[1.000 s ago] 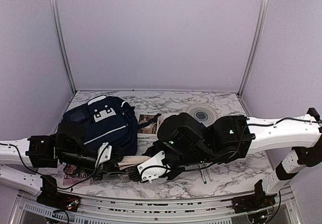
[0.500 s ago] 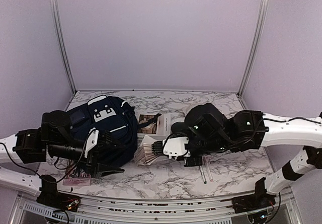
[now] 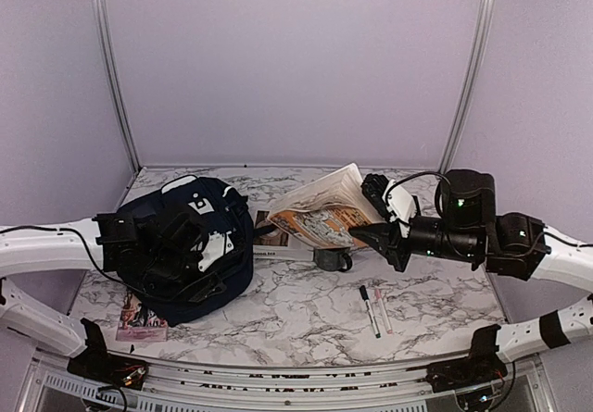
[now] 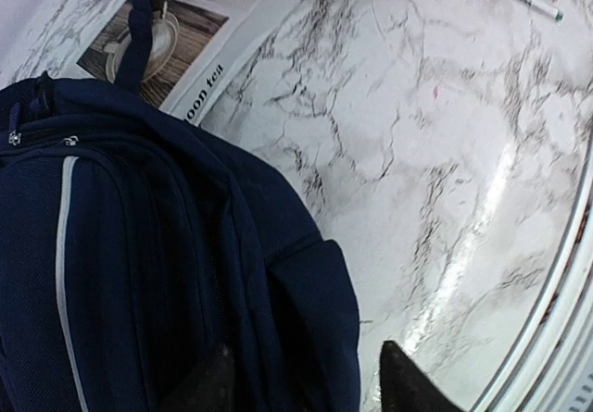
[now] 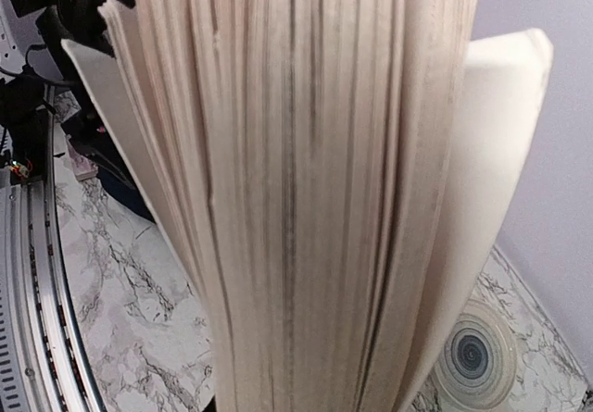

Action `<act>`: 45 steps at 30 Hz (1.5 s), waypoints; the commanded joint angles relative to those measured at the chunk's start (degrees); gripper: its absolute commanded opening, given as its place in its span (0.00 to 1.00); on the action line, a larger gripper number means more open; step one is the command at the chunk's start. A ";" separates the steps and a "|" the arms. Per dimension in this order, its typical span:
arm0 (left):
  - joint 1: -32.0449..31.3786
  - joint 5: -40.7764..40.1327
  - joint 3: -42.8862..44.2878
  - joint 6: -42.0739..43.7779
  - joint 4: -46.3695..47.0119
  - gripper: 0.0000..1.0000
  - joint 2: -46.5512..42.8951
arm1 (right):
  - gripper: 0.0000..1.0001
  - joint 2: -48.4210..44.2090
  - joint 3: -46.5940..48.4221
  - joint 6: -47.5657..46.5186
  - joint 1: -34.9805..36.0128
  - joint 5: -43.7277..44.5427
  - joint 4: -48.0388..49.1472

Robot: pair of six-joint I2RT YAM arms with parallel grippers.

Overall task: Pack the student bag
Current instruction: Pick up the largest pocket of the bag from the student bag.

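The big change is on the right: the book that was already held in the air beside the student bag a moment ago is now higher up, pinched at its lower corner by the right gripper, which has closed on it and swung back toward the right side of the bench. The cover sags open and the pages fan out, filling the right wrist view, but the hold looks to be on the whole block. The left arm has pulled away from the crowded near middle and now lies across the bag, which rests flat on the left half of the bench with its black strap trailing over a magazine just beside it. The left gripper hovers at the bag's near edge with its jaws apart, navy fabric showing below and between them, gripping nothing. For the packing, this reads as one item lifted and ready to carry over, while the bag does not yet look held open; whether its main zip is undone cannot be told from here. A small grey cup and two markers lie on the marble, not yet packed, and a thin booklet peeks out from under the bag's near corner
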 commanded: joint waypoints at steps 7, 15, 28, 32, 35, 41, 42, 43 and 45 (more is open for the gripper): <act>3.02 -9.26 3.89 0.34 -6.81 0.42 9.19 | 0.00 4.99 0.62 4.21 -0.34 -6.06 9.77; 3.43 -14.21 5.85 0.62 -7.39 0.52 15.01 | 0.00 6.16 0.50 4.75 -0.34 -9.17 12.02; 3.41 -13.69 9.77 0.03 -9.12 0.00 10.76 | 0.00 5.50 -1.23 6.50 -0.32 -11.85 14.90; 3.43 -15.14 12.04 1.29 -9.06 0.00 1.52 | 0.00 4.76 -2.01 5.48 -0.34 -13.46 15.97; 3.39 -17.24 14.38 3.77 -9.18 0.00 -3.39 | 0.00 5.19 -2.10 2.98 -0.34 -17.04 17.70; 3.40 -16.80 19.42 7.54 -9.11 0.00 -6.55 | 0.00 14.68 2.49 -10.09 1.27 -22.08 25.23; 3.47 -16.94 20.45 8.15 -9.11 0.00 -6.46 | 0.00 17.47 4.28 -14.58 2.08 -22.83 25.94; 3.48 -17.32 21.52 8.95 -9.10 0.00 -6.32 | 0.00 20.52 6.09 -20.09 3.02 -23.02 26.39; 3.68 -18.67 23.85 10.92 -9.14 0.00 -5.99 | 0.00 26.93 9.92 -32.27 4.54 -22.71 26.27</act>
